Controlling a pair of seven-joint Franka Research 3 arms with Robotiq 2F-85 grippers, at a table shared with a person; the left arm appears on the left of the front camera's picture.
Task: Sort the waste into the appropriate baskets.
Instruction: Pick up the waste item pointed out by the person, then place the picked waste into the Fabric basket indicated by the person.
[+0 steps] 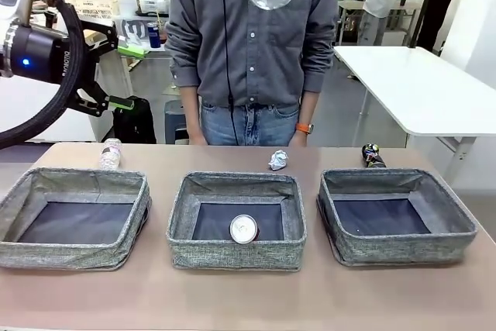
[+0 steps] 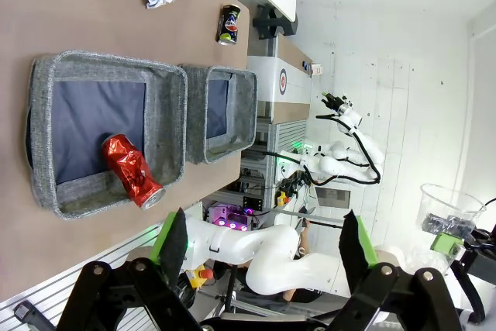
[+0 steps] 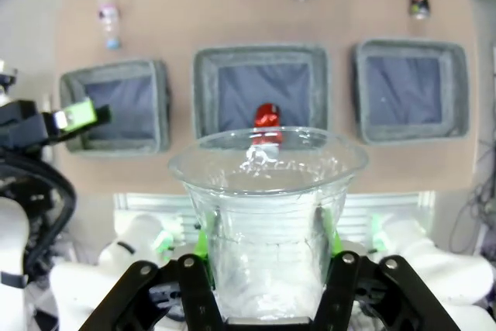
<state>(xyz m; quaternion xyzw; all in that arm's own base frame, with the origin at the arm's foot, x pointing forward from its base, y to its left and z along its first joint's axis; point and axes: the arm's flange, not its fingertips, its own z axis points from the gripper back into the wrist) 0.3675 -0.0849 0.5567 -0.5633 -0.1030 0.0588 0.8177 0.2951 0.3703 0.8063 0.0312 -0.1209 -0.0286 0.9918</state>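
clear plastic cup (image 3: 267,207), wide-rimmed, in right claw (image 3: 266,244)

A person (image 1: 256,60) in a grey button shirt and jeans stood at twelve o'clock, close against the far edge of the brown tabletop (image 1: 232,300), wearing an orange watch (image 1: 304,128). Behind, at two o'clock, stood a white table (image 1: 418,87). Round at ten o'clock a black bag (image 1: 133,120) sat low down, and above it a cardboard box (image 1: 91,1) rested among clutter.
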